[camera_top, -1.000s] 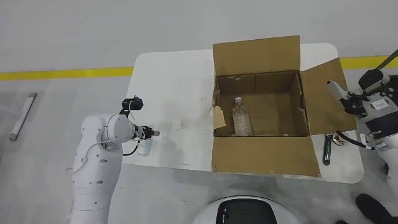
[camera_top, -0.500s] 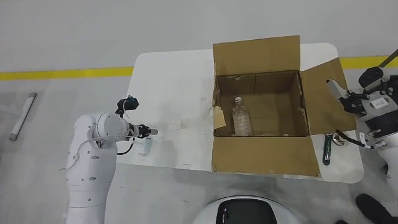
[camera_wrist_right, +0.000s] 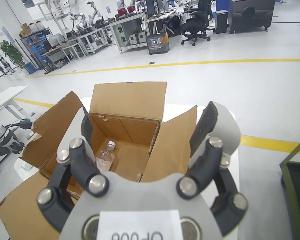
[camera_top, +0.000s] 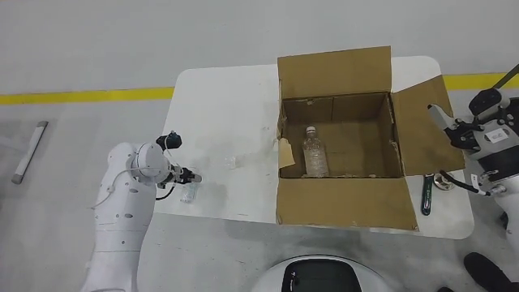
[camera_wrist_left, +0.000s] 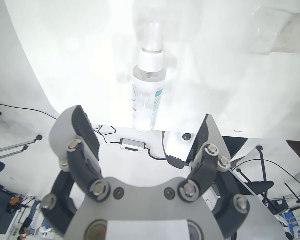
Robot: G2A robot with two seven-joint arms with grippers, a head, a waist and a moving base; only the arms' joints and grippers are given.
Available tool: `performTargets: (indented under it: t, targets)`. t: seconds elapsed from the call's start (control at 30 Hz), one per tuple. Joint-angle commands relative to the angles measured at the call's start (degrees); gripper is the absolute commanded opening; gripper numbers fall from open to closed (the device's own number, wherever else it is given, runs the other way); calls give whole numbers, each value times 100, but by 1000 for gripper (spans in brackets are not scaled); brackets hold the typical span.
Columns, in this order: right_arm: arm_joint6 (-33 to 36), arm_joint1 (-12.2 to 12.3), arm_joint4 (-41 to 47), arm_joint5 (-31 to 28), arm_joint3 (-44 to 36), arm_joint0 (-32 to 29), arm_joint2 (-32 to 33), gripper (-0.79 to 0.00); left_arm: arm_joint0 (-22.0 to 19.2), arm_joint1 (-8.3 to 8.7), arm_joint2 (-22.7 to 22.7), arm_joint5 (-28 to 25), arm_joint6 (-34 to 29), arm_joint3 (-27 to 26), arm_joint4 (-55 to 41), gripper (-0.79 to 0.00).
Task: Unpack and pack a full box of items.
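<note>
Left end effector (camera_wrist_left: 141,123) released. Spray bottle (camera_wrist_left: 147,96) at worktop (camera_top: 235,122) 8 o'clock edge: I judge it light, slick, rigid; grip mid-body.

Right gripper (camera_wrist_right: 148,120) spread wide, facing open box (camera_wrist_right: 128,99) (bottle (camera_wrist_right: 105,157) inside).

The left gripper (camera_wrist_left: 142,120) has its fingers spread wide, holding nothing — the right gripper (camera_wrist_right: 148,115) is likewise spread and empty.
</note>
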Motion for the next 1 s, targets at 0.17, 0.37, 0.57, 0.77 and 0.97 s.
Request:
performTargets:
  t: [0.17, 0.37, 0.57, 0.77, 0.97]
  targets:
    - [9, 0, -12, 18, -7, 12, -31, 0, -65, -22, 162, -13, 204, 242, -91, 0]
    - [10, 0, -24, 33, -2, 32, -52, 0, -19, -36, 376, -12, 362, 255, 88, 0]
    - [17, 2, -36, 46, 1, 52, -46, 0, -6, -61, 552, 84, 526, 341, 210, -188]
    - [18, 2, -38, 57, 1, 49, -39, 0, -38, -78, 639, 83, 668, 496, 209, -332]
    - [5, 3, -33, 53, 2, 38, -13, 0, -104, -91, 685, 89, 703, 617, 151, -308]
